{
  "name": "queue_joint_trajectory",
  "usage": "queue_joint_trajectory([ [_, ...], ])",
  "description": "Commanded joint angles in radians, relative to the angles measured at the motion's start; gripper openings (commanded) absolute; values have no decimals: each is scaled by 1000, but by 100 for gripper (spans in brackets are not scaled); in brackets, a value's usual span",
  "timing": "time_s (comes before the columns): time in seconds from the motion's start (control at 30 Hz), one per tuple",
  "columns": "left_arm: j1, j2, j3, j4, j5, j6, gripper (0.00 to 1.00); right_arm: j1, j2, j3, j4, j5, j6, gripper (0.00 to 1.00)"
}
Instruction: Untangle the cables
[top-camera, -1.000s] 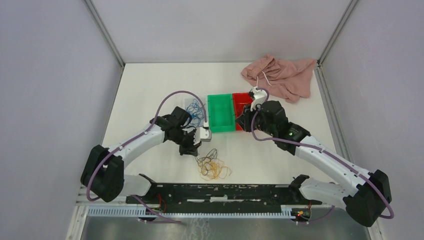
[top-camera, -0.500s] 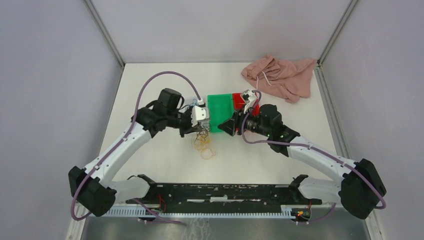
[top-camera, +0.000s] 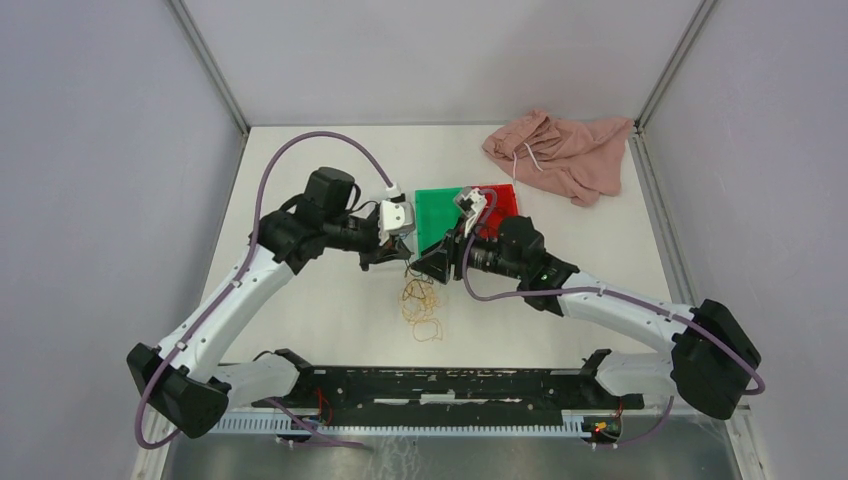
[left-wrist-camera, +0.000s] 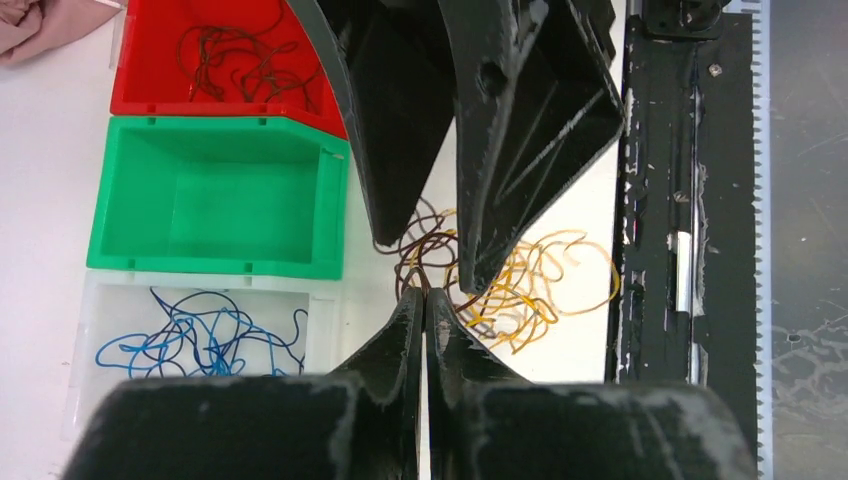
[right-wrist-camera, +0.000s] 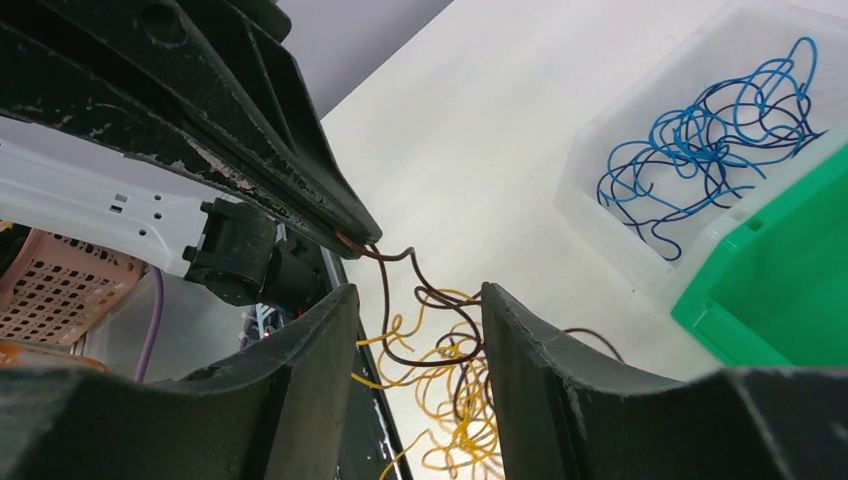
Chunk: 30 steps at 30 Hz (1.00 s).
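over the table, left fingers pinch cables.

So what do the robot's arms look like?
The left arm and right arm are white tubes with chunky black joints, and a thick purple cable loops along each. The left gripper and right gripper are black, each with two pointed, scuffed fingers.

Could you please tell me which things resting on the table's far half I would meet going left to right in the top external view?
Green bin → red bin → pink cloth.
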Motion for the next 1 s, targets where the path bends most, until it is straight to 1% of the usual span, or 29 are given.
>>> queue_joint_trajectory([
  [0.0, -10, -21, 54, 2, 65, -60, 3, 37, 10, 52, 44, 69, -37, 54],
  [0.13, -23, -15, 55, 11, 98, -85, 3, 48, 40, 68, 42, 116, -37, 53],
  [0.33, -30, -27, 71, 13, 147, -100, 3, 62, 75, 98, 14, 232, -60, 49],
  [0.5, -31, -33, 83, -2, 177, -101, 3, 75, 62, 97, 12, 290, -81, 47],
  [0.67, -32, -36, 92, -4, 192, -99, 3, 99, 52, 87, 21, 343, -99, 47],
  [0.8, -35, -22, 140, -4, 222, -111, 3, 135, 87, 115, 41, 410, -102, 48],
  [0.9, -35, -8, 207, -40, 232, -107, 3, 162, 132, 183, -61, 452, -98, 47],
  [0.97, -35, -2, 265, -77, 232, -77, 3, 177, 145, 188, -86, 466, -97, 45],
])
